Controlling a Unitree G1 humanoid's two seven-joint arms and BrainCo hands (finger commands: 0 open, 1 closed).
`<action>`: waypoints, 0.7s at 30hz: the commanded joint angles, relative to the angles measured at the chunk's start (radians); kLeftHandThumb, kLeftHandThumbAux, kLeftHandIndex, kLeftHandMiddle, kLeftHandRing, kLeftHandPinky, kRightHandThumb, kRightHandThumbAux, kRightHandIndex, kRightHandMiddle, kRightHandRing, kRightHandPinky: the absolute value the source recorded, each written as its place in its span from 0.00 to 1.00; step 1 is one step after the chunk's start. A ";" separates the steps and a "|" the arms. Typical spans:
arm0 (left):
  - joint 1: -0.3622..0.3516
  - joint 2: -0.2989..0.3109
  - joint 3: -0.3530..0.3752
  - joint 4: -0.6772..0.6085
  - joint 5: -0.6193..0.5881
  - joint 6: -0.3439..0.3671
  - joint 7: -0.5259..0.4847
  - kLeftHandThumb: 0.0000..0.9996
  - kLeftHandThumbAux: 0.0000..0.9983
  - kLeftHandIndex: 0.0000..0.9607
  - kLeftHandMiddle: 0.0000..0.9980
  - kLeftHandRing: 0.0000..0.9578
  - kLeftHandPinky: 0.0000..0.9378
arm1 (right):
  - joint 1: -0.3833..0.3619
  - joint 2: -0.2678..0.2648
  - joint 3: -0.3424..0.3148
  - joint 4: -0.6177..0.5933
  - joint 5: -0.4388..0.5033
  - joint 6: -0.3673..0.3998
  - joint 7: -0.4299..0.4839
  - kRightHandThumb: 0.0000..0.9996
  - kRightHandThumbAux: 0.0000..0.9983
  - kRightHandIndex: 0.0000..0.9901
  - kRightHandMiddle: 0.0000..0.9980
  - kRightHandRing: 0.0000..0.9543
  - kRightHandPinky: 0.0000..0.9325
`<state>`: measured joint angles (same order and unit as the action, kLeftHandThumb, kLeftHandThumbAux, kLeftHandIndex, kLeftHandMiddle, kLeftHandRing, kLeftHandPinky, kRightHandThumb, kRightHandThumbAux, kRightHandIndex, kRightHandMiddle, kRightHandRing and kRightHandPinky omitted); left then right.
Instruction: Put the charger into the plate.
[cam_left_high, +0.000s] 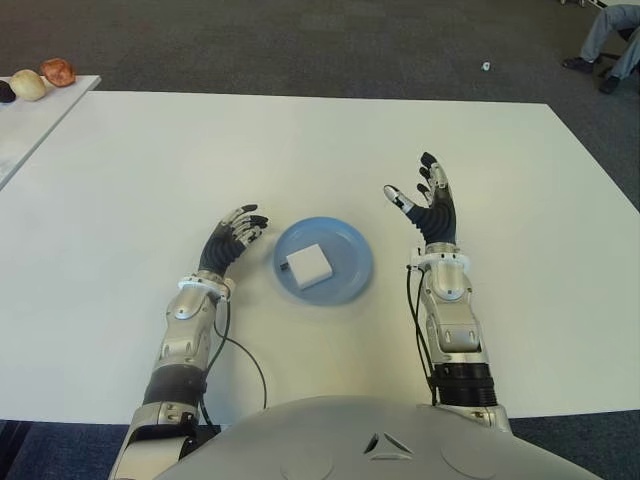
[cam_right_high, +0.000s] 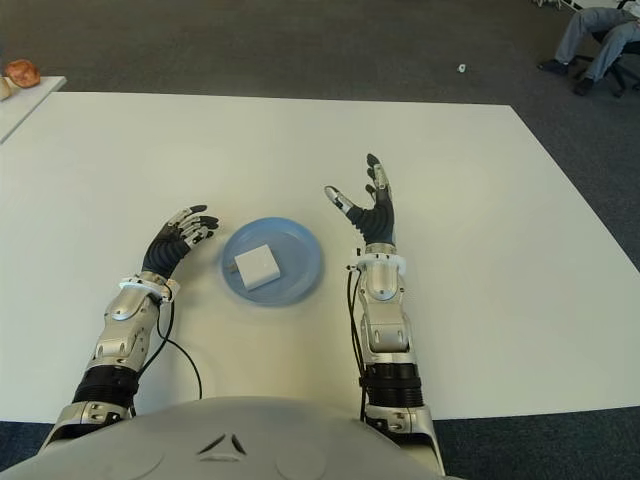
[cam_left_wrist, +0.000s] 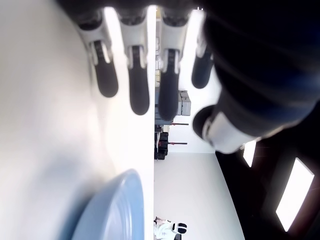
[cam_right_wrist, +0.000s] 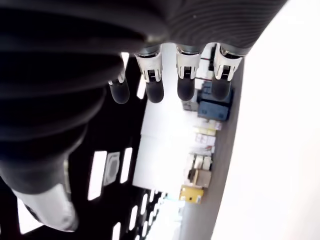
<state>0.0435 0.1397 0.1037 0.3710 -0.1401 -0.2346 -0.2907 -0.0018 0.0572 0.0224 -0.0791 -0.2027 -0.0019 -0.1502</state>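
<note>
I see the small white square charger (cam_left_high: 307, 264) already lying flat inside the round blue plate (cam_left_high: 350, 282), between my empty, loosely spread left hand (cam_left_high: 236, 236), the nearer, and raised, splayed, empty right hand (cam_left_high: 427, 200).

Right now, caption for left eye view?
Charger lies in blue plate; both hands, left and right, open beside it.

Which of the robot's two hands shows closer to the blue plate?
The left hand, just beside the plate holding the charger; the right hand is raised farther off, fingers spread.
</note>
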 joint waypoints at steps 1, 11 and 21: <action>0.005 -0.001 0.004 0.036 -0.002 0.021 0.004 0.00 0.72 0.24 0.35 0.34 0.27 | 0.001 0.029 -0.005 0.044 0.043 -0.033 -0.014 0.00 0.74 0.00 0.00 0.00 0.00; 0.003 -0.010 0.012 0.024 -0.019 0.022 0.009 0.00 0.72 0.24 0.31 0.30 0.24 | 0.048 0.043 0.008 0.181 0.054 -0.121 -0.065 0.00 0.81 0.00 0.01 0.01 0.04; -0.009 -0.026 0.013 0.011 -0.026 0.038 0.025 0.00 0.70 0.20 0.23 0.23 0.20 | 0.084 0.019 0.040 0.251 0.048 -0.115 -0.054 0.00 0.84 0.01 0.03 0.01 0.05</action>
<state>0.0321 0.1237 0.1133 0.3709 -0.1665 -0.2242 -0.2827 0.0682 0.0568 0.0482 0.1545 -0.1627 -0.1254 -0.2157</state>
